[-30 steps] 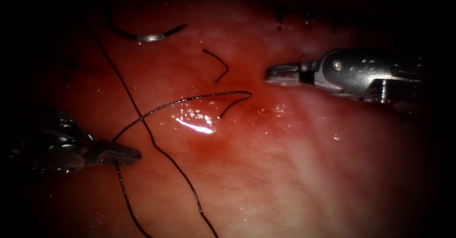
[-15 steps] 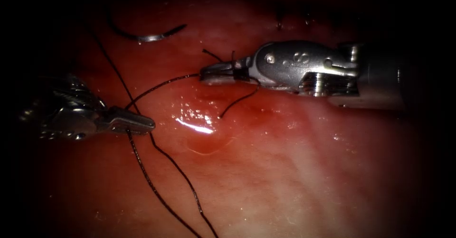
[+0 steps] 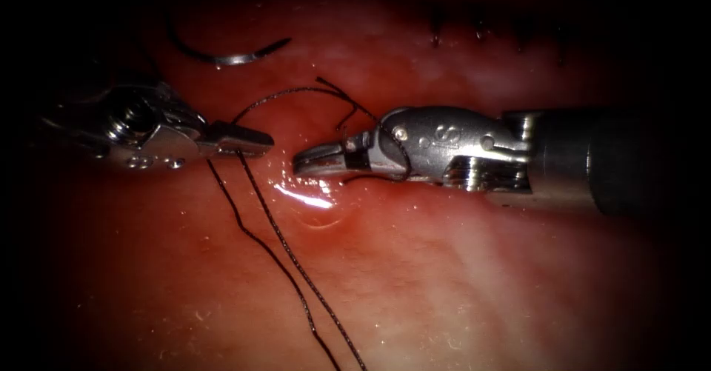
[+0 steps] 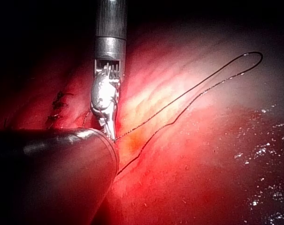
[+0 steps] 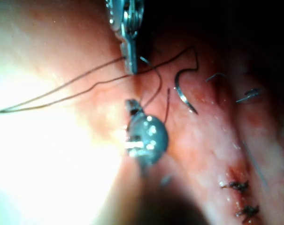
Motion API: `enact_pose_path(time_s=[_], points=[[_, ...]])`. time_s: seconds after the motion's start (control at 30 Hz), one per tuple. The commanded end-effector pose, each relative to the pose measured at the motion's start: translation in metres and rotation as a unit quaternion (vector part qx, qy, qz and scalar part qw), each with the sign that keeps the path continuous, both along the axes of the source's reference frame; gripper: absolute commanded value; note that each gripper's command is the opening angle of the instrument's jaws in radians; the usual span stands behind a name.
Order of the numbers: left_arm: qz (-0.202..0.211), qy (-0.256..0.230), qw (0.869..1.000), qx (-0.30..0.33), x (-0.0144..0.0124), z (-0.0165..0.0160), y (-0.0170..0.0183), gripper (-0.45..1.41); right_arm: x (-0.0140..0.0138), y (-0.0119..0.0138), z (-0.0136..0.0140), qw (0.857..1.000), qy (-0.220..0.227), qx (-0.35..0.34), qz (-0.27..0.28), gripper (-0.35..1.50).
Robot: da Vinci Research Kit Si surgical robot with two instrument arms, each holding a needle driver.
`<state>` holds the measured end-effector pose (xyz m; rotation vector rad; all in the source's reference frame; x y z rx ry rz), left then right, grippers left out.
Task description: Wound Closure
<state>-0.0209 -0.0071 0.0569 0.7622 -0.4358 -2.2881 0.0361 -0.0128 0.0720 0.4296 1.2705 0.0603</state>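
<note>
Wet tissue (image 3: 459,282), needle (image 3: 229,56) lying free on it, thread (image 3: 285,256) across it

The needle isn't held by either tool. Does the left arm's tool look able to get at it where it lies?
Probably yes: the needle lies free on the tissue, above the left tool, nothing between. That tool's jaws are shut on the thread.

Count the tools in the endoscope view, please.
2. The left tool, left of centre, grips the thread; the right tool faces it, thread looped around it. The needle lies free on the tissue.
</note>
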Motion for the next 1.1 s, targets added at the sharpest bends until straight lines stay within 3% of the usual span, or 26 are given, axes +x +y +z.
enact_pose_path(time_s=[0.03, 0.43, 0.6, 1.1], points=[[0.005, 0.008, 1.0, 0.002, -0.0005, 0.0009, -0.0003, -0.45, 0.0008, 0.0, 0.0, 1.0, 0.005, 0.001, 0.001, -0.35], [0.009, 0.006, 1.0, 0.01, -0.0016, 0.0022, -0.0011, -0.45, 0.001, 0.0, -0.0021, 0.997, 0.065, 0.032, 0.02, -0.35], [0.014, 0.002, 1.0, 0.015, -0.0029, 0.0027, -0.0021, -0.45, 0.0008, 0.0016, -0.0027, 0.995, 0.055, 0.03, 0.073, -0.35], [0.028, -0.005, 0.999, 0.023, -0.0063, 0.0009, -0.0042, -0.45, 0.0015, 0.0025, -0.0024, 0.988, 0.029, 0.023, 0.151, -0.35]])
